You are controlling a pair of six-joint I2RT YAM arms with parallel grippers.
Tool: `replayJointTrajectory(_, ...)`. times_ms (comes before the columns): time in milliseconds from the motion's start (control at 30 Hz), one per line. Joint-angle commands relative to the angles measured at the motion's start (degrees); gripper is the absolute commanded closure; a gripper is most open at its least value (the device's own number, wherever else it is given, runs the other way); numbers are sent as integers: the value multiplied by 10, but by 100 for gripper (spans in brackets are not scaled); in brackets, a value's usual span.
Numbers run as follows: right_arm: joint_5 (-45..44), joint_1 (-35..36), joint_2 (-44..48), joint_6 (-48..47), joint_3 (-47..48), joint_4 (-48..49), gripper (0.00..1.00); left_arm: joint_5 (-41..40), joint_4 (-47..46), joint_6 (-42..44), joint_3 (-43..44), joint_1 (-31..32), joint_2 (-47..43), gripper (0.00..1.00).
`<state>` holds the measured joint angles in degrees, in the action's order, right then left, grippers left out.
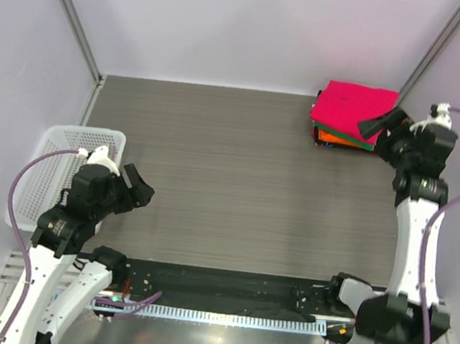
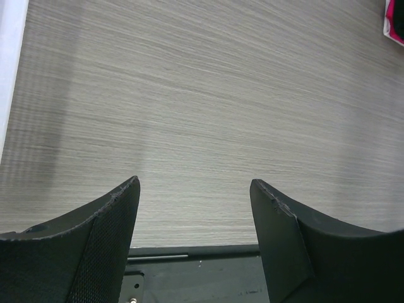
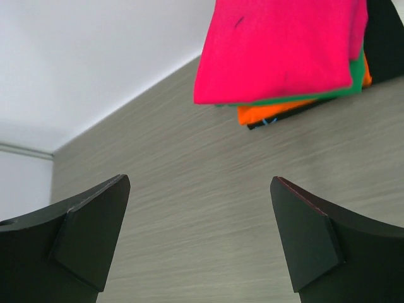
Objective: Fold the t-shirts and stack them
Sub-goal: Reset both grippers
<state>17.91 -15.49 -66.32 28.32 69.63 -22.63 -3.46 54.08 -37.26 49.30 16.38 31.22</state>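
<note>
Pink shirt (image 1: 357, 106) tops the other shirts (image 3: 271, 113) at the desk's (image 1: 212, 178) far right corner; right end effector (image 3: 201, 184) and left end effector (image 2: 194, 182) both gape empty; best to withdraw without snagging cloth.

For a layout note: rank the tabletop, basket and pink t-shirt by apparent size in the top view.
Largest: tabletop.
Then the basket, though the left arm hides part.
Smallest: pink t-shirt, topping the stack.
</note>
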Motion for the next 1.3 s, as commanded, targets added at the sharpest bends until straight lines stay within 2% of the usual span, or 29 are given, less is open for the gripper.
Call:
replayJointTrajectory(0, -44, -1, 129, 94, -104, 23, 0, -13, -27, -2, -4, 1, -2, 28)
replayJointTrajectory(33, -44, 0, 180, 110, -128, 23, 0, -25, -27, -4, -4, 1, 0, 27)
replayJointTrajectory(67, -68, 9, 196, 123, -152, 9, 0, -32, -27, -5, -4, 1, 5, 27)
replayJointTrajectory(100, -86, 19, 206, 146, -156, -49, 0, -39, -27, -9, -4, 0, 8, 26)
replayJointTrajectory(233, -84, 55, 247, 178, -186, -141, 0, -96, -36, -15, -8, 0, 11, 24)
replayJointTrajectory(367, -62, 80, 313, 198, -250, -185, 1, -209, -106, 6, -52, 0, -6, 18)
replayJointTrajectory(433, -41, 89, 342, 208, -274, -209, 1, -259, -183, 18, -110, 0, -22, 15)
replayJointTrajectory(467, -34, 95, 374, 209, -299, -217, 1, -302, -212, 26, -132, 0, -28, 9)
replayJointTrajectory(533, -17, 99, 409, 215, -319, -238, 1, -334, -300, 45, -199, 0, -44, 8)
replayJointTrajectory(633, 6, 102, 464, 221, -329, -240, 0, -352, -436, 132, -283, 0, -62, 6)
replayJointTrajectory(667, 7, 107, 470, 215, -321, -240, 0, -359, -475, 184, -302, 0, -63, 6)
replayJointTrajectory(700, 6, 110, 472, 210, -316, -240, 0, -379, -557, 201, -339, 1, -59, 5)
replayJointTrajectory(767, -1, 115, 467, 197, -305, -240, 0, -398, -640, 245, -371, -8, -29, 2)
replayJointTrajectory(800, -1, 121, 464, 196, -304, -232, 0, -391, -719, 256, -396, -18, -10, 2)
replayJointTrajectory(867, 6, 125, 458, 197, -309, -211, 0, -374, -743, 216, -392, -62, 63, 1)
replayJointTrajectory(933, 11, 127, 462, 200, -313, -199, 0, -317, -826, 194, -394, -92, 133, 0)
replayJointTrajectory(1000, 23, 128, 466, 203, -323, -181, 0, -253, -898, 167, -382, -145, 245, 1)
replayJointTrajectory(1067, 31, 131, 476, 206, -335, -174, 0, -219, -950, 143, -377, -161, 312, 2)
replayJointTrajectory(1100, 39, 130, 479, 206, -339, -169, 0, -215, -998, 143, -368, -191, 372, 1)
replayJointTrajectory(1200, 53, 132, 487, 206, -352, -165, 0, -155, -992, 167, -327, -218, 418, 5)
replayJointTrajectory(1267, 53, 135, 487, 199, -352, -164, 0, -139, -1065, 186, -344, -219, 451, 2)
